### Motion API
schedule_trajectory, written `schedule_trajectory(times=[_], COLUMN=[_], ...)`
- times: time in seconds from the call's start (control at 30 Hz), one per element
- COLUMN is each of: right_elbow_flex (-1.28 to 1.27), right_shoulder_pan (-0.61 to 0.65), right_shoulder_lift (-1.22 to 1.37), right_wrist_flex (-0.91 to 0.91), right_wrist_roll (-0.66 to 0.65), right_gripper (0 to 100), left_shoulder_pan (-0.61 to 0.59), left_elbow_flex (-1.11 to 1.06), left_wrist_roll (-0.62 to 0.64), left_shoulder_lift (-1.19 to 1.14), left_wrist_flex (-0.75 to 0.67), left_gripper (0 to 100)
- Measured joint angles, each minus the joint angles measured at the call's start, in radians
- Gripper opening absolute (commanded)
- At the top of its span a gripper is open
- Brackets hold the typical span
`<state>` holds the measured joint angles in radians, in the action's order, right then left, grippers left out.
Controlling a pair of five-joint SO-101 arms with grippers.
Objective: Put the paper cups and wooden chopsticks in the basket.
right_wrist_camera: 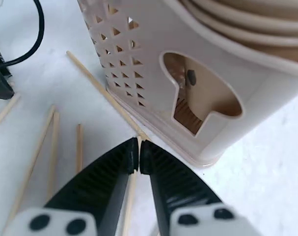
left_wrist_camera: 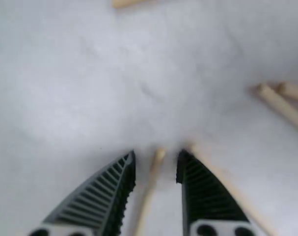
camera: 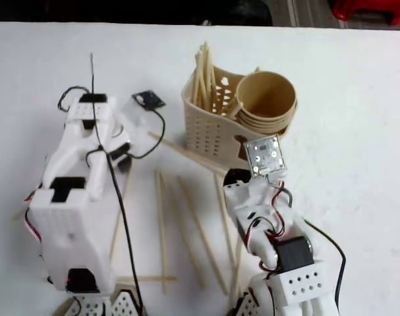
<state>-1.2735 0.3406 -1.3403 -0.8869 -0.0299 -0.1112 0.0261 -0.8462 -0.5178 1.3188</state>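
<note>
A white table, with something red beyond its far edge.

The left arm and right arm are white plastic with black motors, black and red cables, and black ribbed fingers.

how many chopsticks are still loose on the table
8 chopsticks clearly: one alongside the basket, five in the gap between the arms, one beside the left arm, one crosswise near its base. The arms may hide more.
</note>
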Motion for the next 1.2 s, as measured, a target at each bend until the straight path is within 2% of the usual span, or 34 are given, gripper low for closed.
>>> schedule_trajectory(times=[0.1, 0.27, 0.5, 0.67, 0.9, 1.03, 1.2], right_elbow_flex=[0.000, 0.000, 0.000, 0.000, 0.000, 0.000, 0.000], right_shoulder_pan=[0.000, 0.000, 0.000, 0.000, 0.000, 0.000, 0.000], right_shoulder_lift=[0.000, 0.000, 0.000, 0.000, 0.000, 0.000, 0.000], right_wrist_flex=[0.000, 0.000, 0.000, 0.000, 0.000, 0.000, 0.000], right_wrist_roll=[0.000, 0.000, 0.000, 0.000, 0.000, 0.000, 0.000], right_gripper=[1.8, 1.8, 1.8, 1.8, 1.8, 1.8, 1.8], left_shoulder_pan=[0.000, 0.002, -0.003, -0.003, 0.008, 0.072, 0.207], left_elbow_flex=[0.100, 0.226, 0.333, 0.388, 0.413, 0.413, 0.413], left_wrist_roll=[0.012, 0.018, 0.020, 0.032, 0.124, 0.186, 0.295], left_shoulder_lift=[-0.075, -0.150, -0.130, 0.018, 0.256, 0.405, 0.609], left_wrist_flex=[0.074, 0.172, 0.311, 0.393, 0.410, 0.410, 0.376], left_gripper=[2, 2, 2, 2, 2, 2, 2])
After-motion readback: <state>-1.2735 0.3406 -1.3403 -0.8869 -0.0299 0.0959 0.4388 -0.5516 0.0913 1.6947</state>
